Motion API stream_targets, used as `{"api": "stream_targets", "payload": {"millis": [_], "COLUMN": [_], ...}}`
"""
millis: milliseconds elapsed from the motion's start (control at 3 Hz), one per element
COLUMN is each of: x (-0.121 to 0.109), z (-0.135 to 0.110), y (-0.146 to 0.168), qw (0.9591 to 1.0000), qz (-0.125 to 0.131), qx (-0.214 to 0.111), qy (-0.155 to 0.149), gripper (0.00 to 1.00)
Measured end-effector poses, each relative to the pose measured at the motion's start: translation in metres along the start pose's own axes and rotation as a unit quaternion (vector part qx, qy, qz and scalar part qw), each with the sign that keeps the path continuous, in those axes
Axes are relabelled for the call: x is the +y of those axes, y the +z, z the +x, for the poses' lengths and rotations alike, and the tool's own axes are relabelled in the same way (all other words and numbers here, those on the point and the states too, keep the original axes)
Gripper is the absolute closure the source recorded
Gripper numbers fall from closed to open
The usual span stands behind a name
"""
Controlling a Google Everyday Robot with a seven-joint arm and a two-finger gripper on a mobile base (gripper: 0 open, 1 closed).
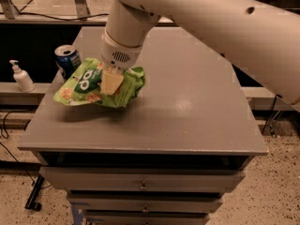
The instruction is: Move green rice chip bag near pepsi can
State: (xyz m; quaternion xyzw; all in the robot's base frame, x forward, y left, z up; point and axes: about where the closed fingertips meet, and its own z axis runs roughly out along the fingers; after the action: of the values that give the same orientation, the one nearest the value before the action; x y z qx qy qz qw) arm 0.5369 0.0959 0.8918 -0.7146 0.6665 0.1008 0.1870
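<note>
The green rice chip bag [86, 86] is crinkly bright green with a dark label. It hangs in my gripper [111, 82] over the left part of the grey table top [187, 102]. The gripper is shut on the bag's middle, one cream-coloured finger [111, 82] showing in front of it. The pepsi can [67, 60], blue with a silver top, stands upright at the table's left edge, just behind the bag's left end. The bag's edge partly overlaps the can in the picture. The large white arm [197, 18] comes in from the upper right.
A white pump bottle [21, 77] stands on a lower ledge left of the table. The table is a drawer cabinet with its front edge [140, 149] towards the camera. Dark shelving and a metal frame lie behind.
</note>
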Motion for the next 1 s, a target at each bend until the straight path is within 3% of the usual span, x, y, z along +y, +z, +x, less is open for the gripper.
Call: {"api": "stream_targets", "payload": {"millis": [333, 1000], "x": [-0.016, -0.025], "z": [0.0, 0.001], "y": [0.019, 0.033], "qw": [0.9999, 0.9996], "qz": [-0.009, -0.02], "qx": [0.008, 0.018], "qy": [0.001, 0.003], "gripper": [1.0, 0.6]}}
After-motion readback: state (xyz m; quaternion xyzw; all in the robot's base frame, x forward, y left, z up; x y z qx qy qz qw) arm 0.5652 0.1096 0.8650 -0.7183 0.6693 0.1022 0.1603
